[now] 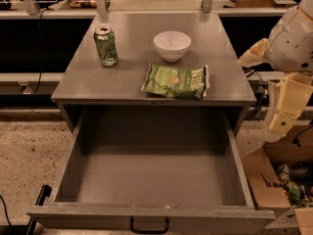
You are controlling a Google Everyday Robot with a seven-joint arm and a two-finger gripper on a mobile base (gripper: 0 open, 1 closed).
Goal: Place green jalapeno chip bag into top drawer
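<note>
The green jalapeno chip bag [176,81] lies flat on the grey cabinet top [98,82], near its front edge and a little right of centre. The top drawer [151,180] is pulled fully out below it, with a black pull handle [149,226] on its front, and nothing lies inside. My gripper [282,124] hangs off the right side of the cabinet, clear of its edge, well to the right of the bag and holding nothing that I can see.
A green drink can [105,46] stands at the left of the cabinet top. A white bowl [172,45] sits just behind the bag. An open cardboard box [274,180] with items in it stands on the floor right of the drawer.
</note>
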